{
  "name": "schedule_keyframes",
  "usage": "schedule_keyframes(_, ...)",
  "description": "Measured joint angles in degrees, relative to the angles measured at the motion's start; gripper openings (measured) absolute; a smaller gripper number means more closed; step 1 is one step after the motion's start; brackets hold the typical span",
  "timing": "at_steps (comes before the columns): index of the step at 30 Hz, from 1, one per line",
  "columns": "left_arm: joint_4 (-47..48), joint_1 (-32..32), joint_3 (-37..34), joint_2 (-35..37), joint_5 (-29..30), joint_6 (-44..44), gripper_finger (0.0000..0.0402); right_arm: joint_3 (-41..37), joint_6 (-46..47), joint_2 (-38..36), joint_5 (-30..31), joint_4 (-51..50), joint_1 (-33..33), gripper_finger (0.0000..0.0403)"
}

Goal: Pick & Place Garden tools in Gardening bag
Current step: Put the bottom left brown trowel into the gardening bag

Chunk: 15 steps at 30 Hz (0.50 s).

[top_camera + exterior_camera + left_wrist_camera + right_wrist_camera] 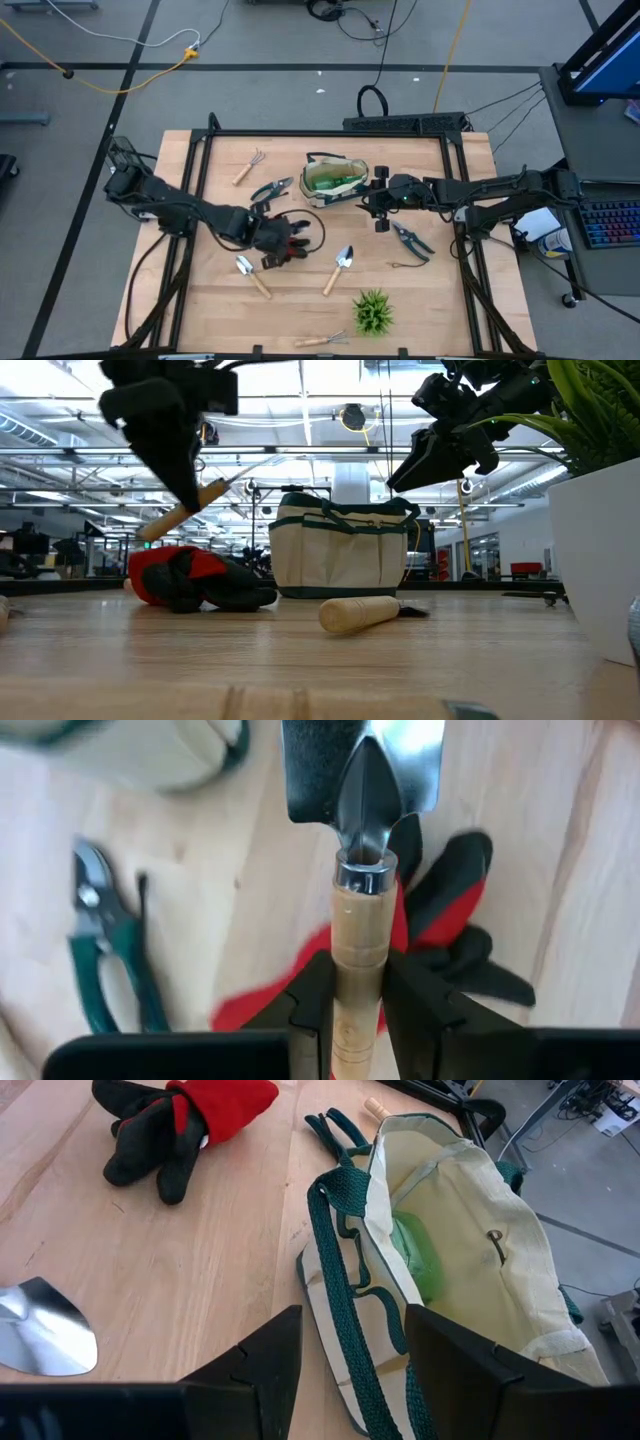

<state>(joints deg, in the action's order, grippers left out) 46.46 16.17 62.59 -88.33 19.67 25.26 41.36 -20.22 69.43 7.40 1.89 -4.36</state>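
Observation:
My left gripper (276, 243) is shut on a wooden-handled silver trowel (362, 780), held above the red-and-black glove (292, 240). The cream gardening bag (335, 178) with green trim stands on its base at the table's far middle, with something green inside. My right gripper (345, 1365) is open at the bag's right end. Its fingers stand on either side of the bag's rim and green strap (335, 1250), and I see no touch. Two more trowels (252, 276) (340, 268), two little rakes (250, 165) (322, 340) and two pruning shears (272, 190) (412, 240) lie flat on the table. My left gripper pinches the trowel's wooden handle (358, 945) between its two fingers, a little behind the metal collar. The fingers slant down from above. The trowel is lifted clear and tilted, its blade end higher (240, 475) and the handle's free end lower (150, 530), over the glove.
A green spiky plant in a white pot (373, 312) stands near the front edge. A thin dark cord loop (405, 264) lies beside the right shears. A black frame runs around the tabletop (330, 132). Bare wood lies in front of the bag.

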Motion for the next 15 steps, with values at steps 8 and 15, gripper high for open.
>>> schedule_keyframes(8,-0.01,-3.63,2.66,0.0,2.87,-8.04,0.0065,0.0,0.02,0.0,0.0,0.0,0.01,0.0171)
schedule_keyframes(15,-3.06,-7.41,3.69,0.0,6.4,-14.16,0.0076,0.0,0.04,0.0,0.15,0.0,0.02,0.0171)
